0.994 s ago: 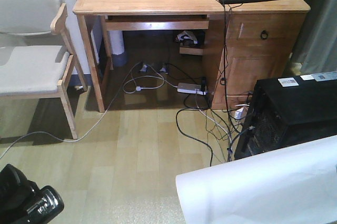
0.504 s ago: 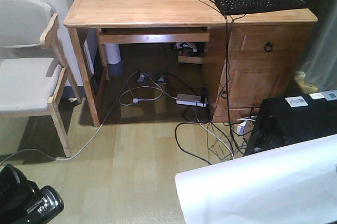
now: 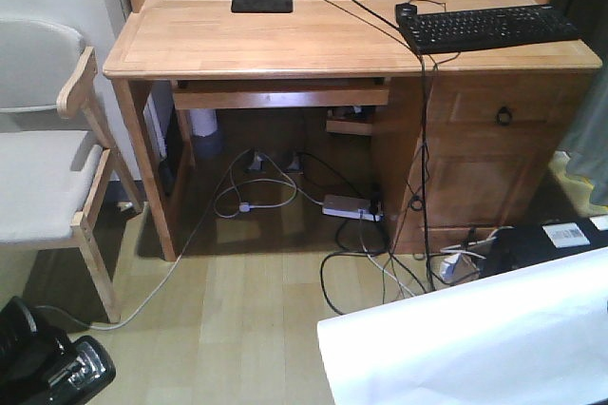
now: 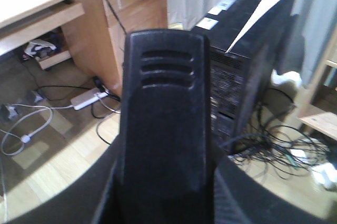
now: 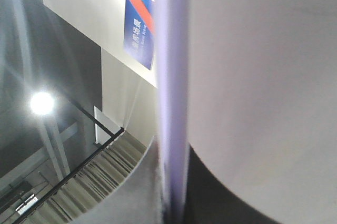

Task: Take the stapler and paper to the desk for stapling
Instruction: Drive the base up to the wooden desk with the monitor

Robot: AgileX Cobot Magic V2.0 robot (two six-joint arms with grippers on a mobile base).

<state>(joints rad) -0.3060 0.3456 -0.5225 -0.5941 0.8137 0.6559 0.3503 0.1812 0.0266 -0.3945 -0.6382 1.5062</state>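
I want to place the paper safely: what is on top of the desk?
On the desk: a black keyboard on the right and a black stand base at the back. The surface around them is mostly clear.

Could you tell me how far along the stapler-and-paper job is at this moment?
Done: both items look picked up: the stapler fills the left wrist view, aloft over the floor, and the paper hangs in the air on the right. In hand: carrying them, with the desk ahead. Left: reaching it, setting both on its top, where neither lies yet, and stapling.
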